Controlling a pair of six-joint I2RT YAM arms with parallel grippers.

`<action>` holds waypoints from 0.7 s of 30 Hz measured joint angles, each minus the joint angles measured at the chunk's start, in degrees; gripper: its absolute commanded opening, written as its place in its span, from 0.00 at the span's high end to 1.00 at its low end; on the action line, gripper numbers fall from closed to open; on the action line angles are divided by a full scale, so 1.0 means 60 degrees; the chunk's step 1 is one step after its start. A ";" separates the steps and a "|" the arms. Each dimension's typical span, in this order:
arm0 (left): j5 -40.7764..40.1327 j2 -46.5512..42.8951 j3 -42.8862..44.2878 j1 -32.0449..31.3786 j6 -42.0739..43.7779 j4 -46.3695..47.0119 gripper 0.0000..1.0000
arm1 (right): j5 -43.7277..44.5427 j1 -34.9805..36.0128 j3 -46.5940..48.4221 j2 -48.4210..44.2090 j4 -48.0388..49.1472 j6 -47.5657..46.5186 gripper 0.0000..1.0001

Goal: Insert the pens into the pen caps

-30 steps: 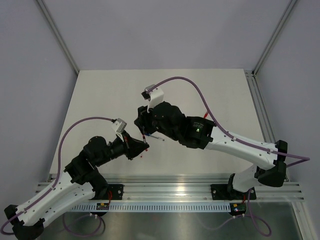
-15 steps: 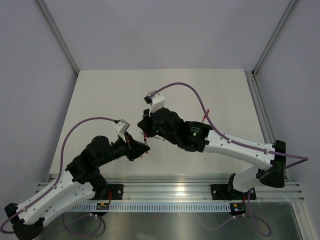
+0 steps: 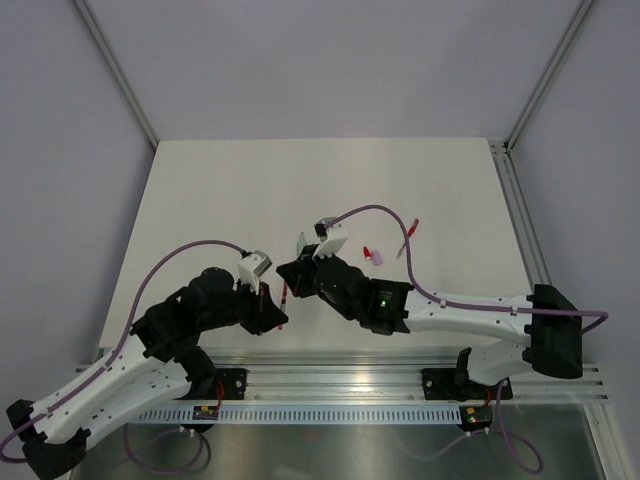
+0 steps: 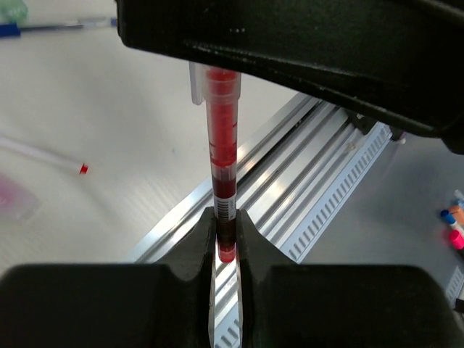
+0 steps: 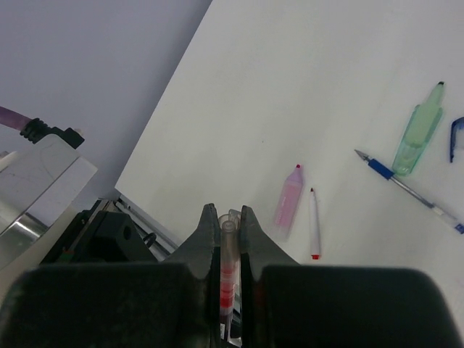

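- The left jaws are clenched on the tail of the red pen (image 4: 221, 181), which is held in the air between the arms, above the near edge of the counter (image 5: 290, 87).
- The right jaws pinch the pen cap (image 5: 229, 235) at the pen's other end.
- We judge both light, stiff and slick. Grip the barrel squarely near the joint, lest it pivot.
- A pink marker (image 5: 288, 197) and a blue pen (image 5: 406, 185) lie on the counter.

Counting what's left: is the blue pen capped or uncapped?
Uncapped: the blue pen shows a bare tip; a green marker lies beside it.
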 measured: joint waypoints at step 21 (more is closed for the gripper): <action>-0.0193 0.0393 0.0474 0.0444 0.0033 0.0958 0.69 | -0.1355 -0.1446 0.0973 0.0488 -0.0936 0.0914 1.00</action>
